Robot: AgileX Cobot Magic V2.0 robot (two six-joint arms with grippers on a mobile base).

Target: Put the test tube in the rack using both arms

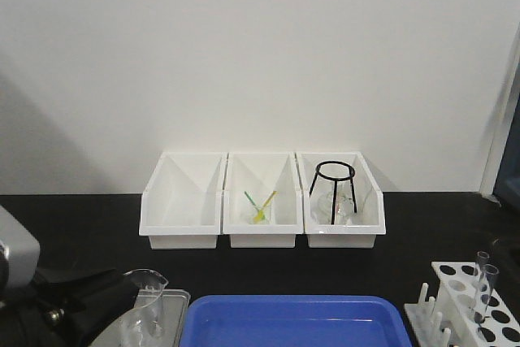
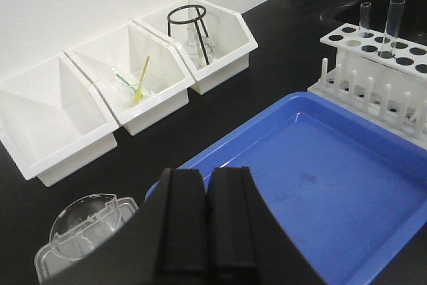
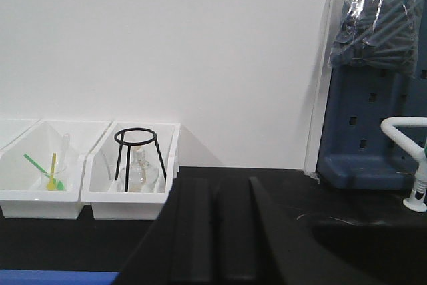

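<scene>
Two clear test tubes [image 2: 392, 25] stand upright in holes of the white rack [image 2: 347, 38], which shows at the upper right of the left wrist view. The front view has the same rack [image 1: 455, 278] at the bottom right with the test tubes [image 1: 486, 282] in it. My left gripper [image 2: 208, 173] is shut and empty, low by the clear beaker, left of the blue tray [image 2: 320, 171], well short of the rack. My right gripper [image 3: 215, 183] is also shut and empty; its view holds neither rack nor tube. The left arm [image 1: 73, 302] lies at the front view's lower left.
Three white open bins [image 1: 260, 229] line the back wall; one holds a black wire stand [image 1: 333, 188] and a flask. A clear beaker [image 1: 145, 310] sits left of the blue tray [image 1: 292, 323]. A sink [image 3: 373, 245] and white tap [image 3: 413, 165] lie to the right.
</scene>
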